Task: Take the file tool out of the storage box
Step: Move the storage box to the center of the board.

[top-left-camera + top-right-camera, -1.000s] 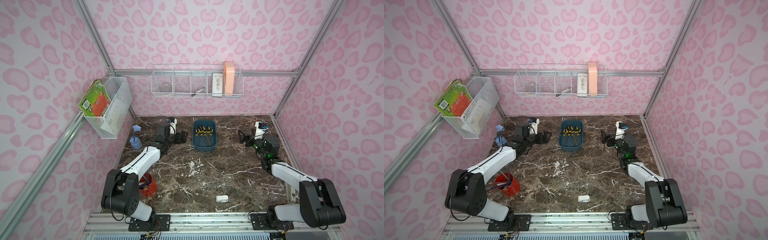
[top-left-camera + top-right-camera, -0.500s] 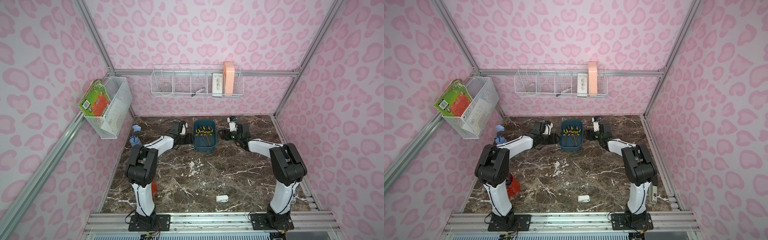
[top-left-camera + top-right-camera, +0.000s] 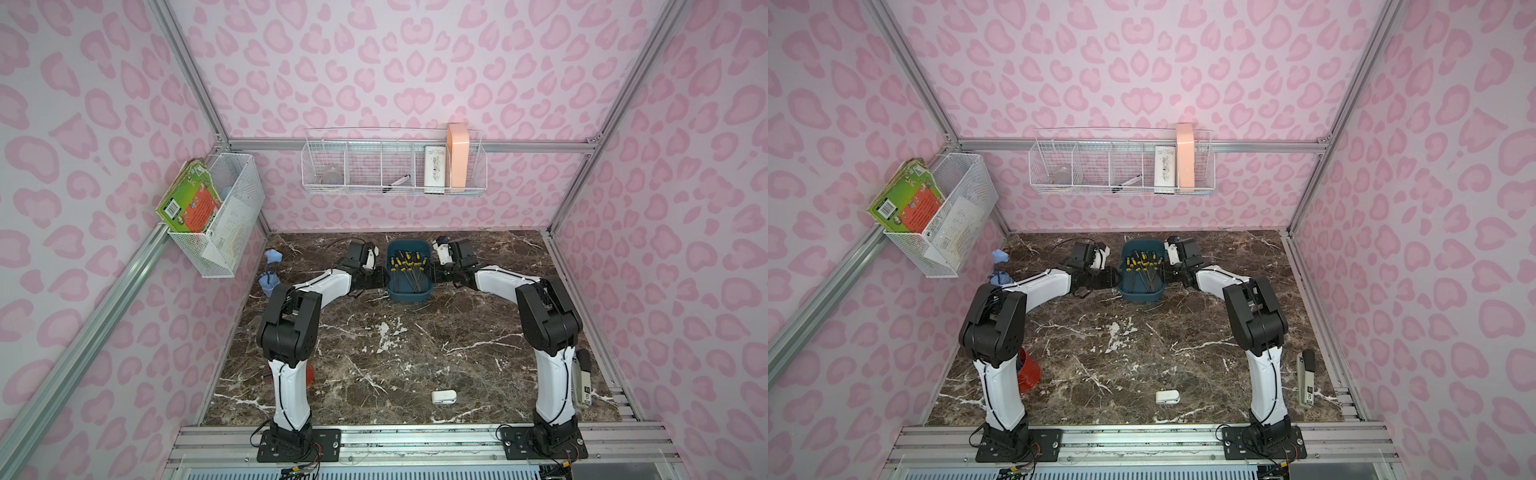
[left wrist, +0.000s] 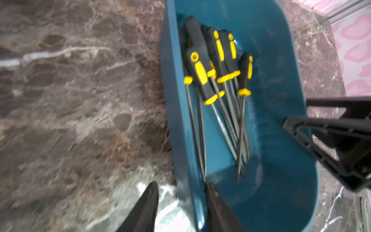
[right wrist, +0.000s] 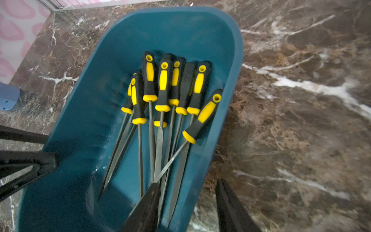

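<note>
Teal plastic storage box [image 3: 409, 296], 12 o'clock on counter [image 3: 395, 353]; yellow-handled file tools [image 3: 409, 266] heaped inside. Left gripper [image 4: 180, 186] at its 9 o'clock, right gripper [image 5: 188, 182] at 3: jaws parted astride each side wall, unclamped. Step: securing box. Next probably needs a firm clamp, then one handle picked.

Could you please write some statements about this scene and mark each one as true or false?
1. The files lie inside the storage box. True.
2. The left gripper holds a file. False: its jaws straddle the box's wall, gripping nothing.
3. The right gripper has one finger inside the box. True.
4. The files' handles are red. False: they are black and yellow.
5. The box stands at the table's front edge. False: it stands near the back wall.
</note>
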### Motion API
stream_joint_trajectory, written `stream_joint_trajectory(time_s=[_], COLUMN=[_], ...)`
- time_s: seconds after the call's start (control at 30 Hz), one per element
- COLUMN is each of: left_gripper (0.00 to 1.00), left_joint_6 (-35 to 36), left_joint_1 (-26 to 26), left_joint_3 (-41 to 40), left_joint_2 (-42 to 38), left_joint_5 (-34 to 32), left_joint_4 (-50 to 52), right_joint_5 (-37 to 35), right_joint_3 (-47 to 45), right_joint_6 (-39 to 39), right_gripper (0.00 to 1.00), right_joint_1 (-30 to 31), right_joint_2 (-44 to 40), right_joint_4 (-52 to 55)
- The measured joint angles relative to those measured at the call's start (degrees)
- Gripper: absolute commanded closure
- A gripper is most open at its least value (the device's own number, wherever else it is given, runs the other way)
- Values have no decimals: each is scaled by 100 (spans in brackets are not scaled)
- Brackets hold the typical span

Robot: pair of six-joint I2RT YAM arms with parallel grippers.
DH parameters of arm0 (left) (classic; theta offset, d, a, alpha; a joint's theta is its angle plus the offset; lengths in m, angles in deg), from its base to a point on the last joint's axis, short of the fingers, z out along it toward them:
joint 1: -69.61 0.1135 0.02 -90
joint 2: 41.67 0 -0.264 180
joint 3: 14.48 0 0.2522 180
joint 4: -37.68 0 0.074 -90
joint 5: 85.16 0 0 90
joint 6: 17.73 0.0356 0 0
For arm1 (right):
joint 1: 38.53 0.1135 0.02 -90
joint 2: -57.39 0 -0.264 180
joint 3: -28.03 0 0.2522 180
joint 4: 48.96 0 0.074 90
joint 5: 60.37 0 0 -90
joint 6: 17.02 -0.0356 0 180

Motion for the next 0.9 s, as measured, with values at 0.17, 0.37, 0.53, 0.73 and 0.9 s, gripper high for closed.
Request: stream_joint_trajectory(time_s=[0.17,0.37,0.53,0.73,0.9], left_gripper=[90,89,89,88,83], left_joint_6=[-2,-216,-326,-369,-472], left_joint_1=[-26,-87,-205,-417,-767], left_joint_3=[-94,-603,-1386,-1810,-2273], left_joint_2=[-48,-455,-1088,-1521,-1926], left_joint_5=[105,-68,-138,-348,-612], left_joint_4=[-9,-111,-151,87,85], right_joint_5=[-85,-44,140,-111,-313], right_joint_3=[2,-560,-1327,-1749,-2299], right_joint_6=[13,-203,-428,-511,-525], right_gripper=[72,77,78,78,78], right_joint_1=[146,243,378,734,876], right_joint_2=[-24,-426,-863,-1224,-1622], right_joint_4=[184,33,-321,-243,-291])
